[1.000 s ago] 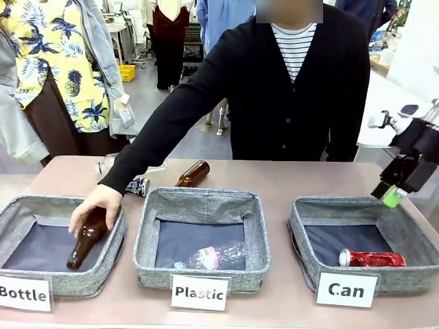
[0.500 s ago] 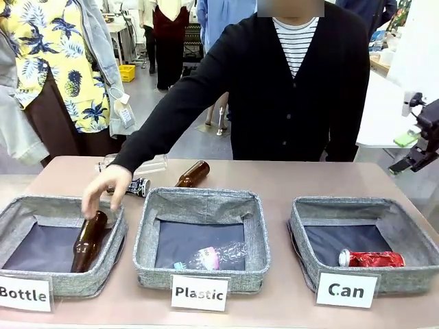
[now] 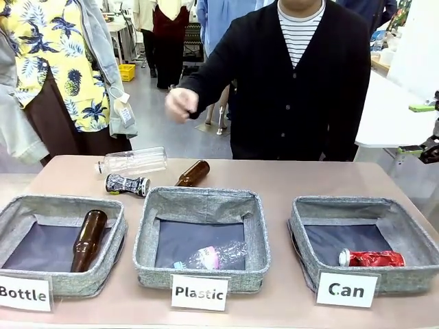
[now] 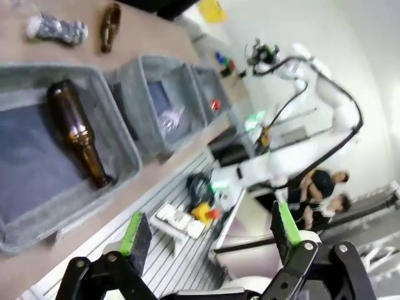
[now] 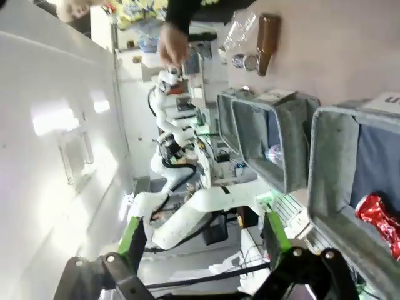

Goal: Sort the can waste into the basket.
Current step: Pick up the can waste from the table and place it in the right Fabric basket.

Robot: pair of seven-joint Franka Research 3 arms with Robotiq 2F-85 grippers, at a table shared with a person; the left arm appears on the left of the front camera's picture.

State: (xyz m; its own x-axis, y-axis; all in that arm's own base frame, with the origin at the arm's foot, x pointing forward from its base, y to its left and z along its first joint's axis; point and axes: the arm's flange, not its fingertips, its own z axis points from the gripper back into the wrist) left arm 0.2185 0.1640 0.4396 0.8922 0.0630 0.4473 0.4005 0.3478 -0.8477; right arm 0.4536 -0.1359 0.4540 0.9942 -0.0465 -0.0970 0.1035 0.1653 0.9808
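Note:
A shiny red can [image 3: 372,258] lies in the grey basket [image 3: 411,277] with the "Can" card, at the right. It also shows in the right wrist view as the red can [image 5: 378,219] inside the basket [image 5: 331,162]. A black patterned can [image 3: 127,184] lies on the table behind the left basket, and again as the can [image 4: 56,28] in the left wrist view. My right gripper [image 3: 418,128] hangs open at the far right edge, high above the table. In its own view my left gripper [image 4: 209,231] is open with nothing between its fingers, and so is my right gripper [image 5: 203,234].
The "Bottle" basket [image 3: 14,209] holds a brown bottle [image 3: 89,238]. The "Plastic" basket [image 3: 147,236] holds a crushed plastic bottle [image 3: 212,257]. A clear bottle [image 3: 134,162] and another brown bottle [image 3: 193,173] lie on the table behind. The person's hand [image 3: 182,104] is raised at chest height.
The person's hand let go of the brown bottle in the "Bottle" basket and drew back up to the chest. My right gripper moved up and right, to the picture's edge.

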